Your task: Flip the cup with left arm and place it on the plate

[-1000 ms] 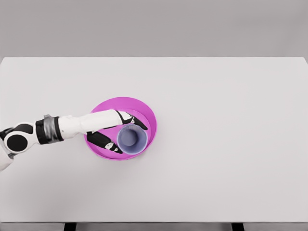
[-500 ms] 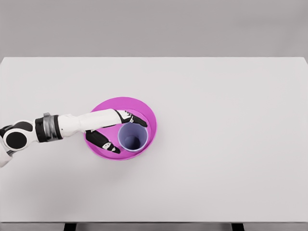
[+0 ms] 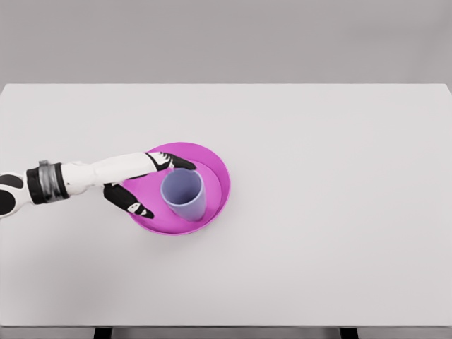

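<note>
White tabletop (image 3: 318, 212) fills nearly the whole frame, with a plain grey wall behind it along the top edge and two dark table legs just showing at the bottom.

Left of centre sits one magenta plate (image 3: 219, 176), round and shallow, with a raised rim. On it stands one lavender cup (image 3: 183, 195), mouth up, leaning a little toward the upper left of the frame so that its open rim and pale inside face the camera. Its base rests on the plate's inner floor, slightly to the lower right of the plate's centre.

One arm is in view, coming in from the left edge at mid-height: white forearm, grey wrist band, and the left hand (image 3: 138, 185) with dark fingers. The hand is spread, the thumb and one finger reaching along the cup's upper left, another finger pointing down past the plate's left rim. It grips nothing; whether a fingertip touches the cup wall I cannot tell. No right arm shows.

By its look the cup is likely light, stiff and smooth-walled, so probably easy to tip or nudge and liable to slide on the glossy plate. A hold across the side wall, around mid-height between thumb and fingers, would seem safest; the rim is thin and would likely slip.

Judging from how it stands, the cup is tilted on the plate and the placement appears not yet done.
</note>
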Robot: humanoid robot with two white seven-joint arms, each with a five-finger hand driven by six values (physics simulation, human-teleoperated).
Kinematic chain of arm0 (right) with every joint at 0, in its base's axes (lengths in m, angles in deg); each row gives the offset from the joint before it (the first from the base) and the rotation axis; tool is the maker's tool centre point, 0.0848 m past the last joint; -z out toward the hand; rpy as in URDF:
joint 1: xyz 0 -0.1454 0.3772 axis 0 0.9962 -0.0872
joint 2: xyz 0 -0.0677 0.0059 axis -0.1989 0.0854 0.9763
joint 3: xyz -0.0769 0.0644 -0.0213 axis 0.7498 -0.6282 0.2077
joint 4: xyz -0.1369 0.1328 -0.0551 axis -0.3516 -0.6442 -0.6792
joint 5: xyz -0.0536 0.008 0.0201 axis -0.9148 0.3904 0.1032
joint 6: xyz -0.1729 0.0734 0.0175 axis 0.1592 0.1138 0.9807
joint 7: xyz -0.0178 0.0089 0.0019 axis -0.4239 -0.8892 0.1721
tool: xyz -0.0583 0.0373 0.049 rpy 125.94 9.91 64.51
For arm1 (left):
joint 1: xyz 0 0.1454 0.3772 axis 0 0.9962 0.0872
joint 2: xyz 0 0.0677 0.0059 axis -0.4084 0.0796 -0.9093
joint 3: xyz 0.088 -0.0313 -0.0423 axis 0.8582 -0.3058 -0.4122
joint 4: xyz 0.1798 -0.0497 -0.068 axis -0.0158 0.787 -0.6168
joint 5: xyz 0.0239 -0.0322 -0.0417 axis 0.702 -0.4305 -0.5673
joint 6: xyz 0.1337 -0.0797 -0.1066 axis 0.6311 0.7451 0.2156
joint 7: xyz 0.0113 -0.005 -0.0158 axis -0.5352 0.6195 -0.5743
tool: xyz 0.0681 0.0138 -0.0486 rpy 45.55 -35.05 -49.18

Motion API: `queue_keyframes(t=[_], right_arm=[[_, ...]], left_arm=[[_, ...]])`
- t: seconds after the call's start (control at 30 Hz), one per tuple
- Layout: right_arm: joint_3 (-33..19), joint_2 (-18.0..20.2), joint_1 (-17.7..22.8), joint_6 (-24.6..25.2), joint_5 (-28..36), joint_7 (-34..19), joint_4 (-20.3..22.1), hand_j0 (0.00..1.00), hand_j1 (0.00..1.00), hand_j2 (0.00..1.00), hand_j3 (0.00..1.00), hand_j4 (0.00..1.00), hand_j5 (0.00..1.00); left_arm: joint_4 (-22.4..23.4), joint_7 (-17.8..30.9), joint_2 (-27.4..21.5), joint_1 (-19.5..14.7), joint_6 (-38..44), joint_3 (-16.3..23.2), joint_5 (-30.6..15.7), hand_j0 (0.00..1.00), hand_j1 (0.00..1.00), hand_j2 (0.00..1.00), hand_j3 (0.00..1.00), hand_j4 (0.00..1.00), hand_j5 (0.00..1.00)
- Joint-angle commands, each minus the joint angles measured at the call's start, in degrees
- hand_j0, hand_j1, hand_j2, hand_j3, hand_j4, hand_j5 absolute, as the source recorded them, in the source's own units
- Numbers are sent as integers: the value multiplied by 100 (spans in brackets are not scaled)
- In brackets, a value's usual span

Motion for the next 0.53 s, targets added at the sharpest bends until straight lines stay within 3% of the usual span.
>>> queue_keyframes(t=[0.0,0.27,0.37,0.5], right_arm=[[-1,0,0,0,2,-1,-1,100,100,100,100,100,100],[-1,0,0,0,2,-1,-1,100,100,100,100,100,100],[-1,0,0,0,2,-1,8,100,100,100,100,100,100],[-1,0,0,0,2,-1,-1,100,100,100,100,100,100]], left_arm=[[15,-4,-48,0,5,-40,-49,100,100,100,100,100,100],[-257,5,-249,9,5,-374,-41,100,100,100,100,100,100],[-178,5,-1102,35,5,-866,-32,100,100,100,100,100,100],[253,14,-1208,44,5,-1253,-23,100,100,100,100,100,100]])
